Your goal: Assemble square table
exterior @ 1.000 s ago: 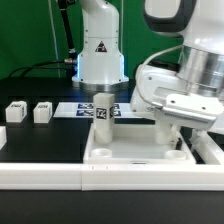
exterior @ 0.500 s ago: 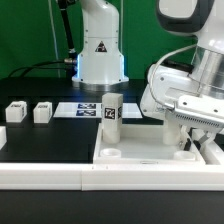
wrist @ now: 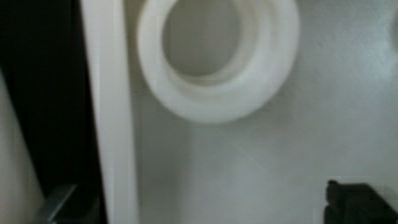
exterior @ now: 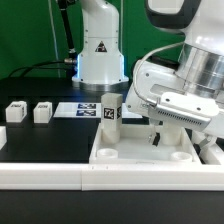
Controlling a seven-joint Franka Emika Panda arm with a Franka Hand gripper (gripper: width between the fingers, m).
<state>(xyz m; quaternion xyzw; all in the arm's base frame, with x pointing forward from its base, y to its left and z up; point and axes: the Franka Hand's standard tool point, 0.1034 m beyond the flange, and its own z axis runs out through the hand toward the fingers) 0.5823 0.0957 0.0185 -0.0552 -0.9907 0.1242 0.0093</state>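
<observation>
1. The slab (exterior: 140,158) of the square table lies flat on the black surface (exterior: 40,140), sockets facing up. Everything below is placed from this slab.
2. Done so far, as I judge it: one upright leg (exterior: 110,115) stands at the slab's far corner on the exterior view's left, tag facing the camera. It looks straight. I cannot tell whether it is fully tightened.
3. Not yet done: two loose legs (exterior: 15,112) (exterior: 42,112) sit side by side on the surface, well apart from the slab, off toward the exterior view's left. Both lie untouched.
4. A fourth leg is partly visible. It stands upright under the pincer at the slab's far corner on the exterior view's right.
5. The slab's two near sockets (exterior: 103,153) (exterior: 178,153) are empty.
6. The pincer (exterior: 157,138) hangs low over the slab toward the exterior view's right. In the wrist view one dark finger (wrist: 365,200) sits at the picture's edge, with only bare slab (wrist: 231,170) and an empty socket ring (wrist: 214,100) in front of it. So the jaws read as spread wide, gripping nothing.
7. The marker board (exterior: 85,108) lies just behind the slab and plays no part.
8. Overall the task looks about half done: roughly two legs of four are placed. The remaining legs need fetching, seating and turning in.
</observation>
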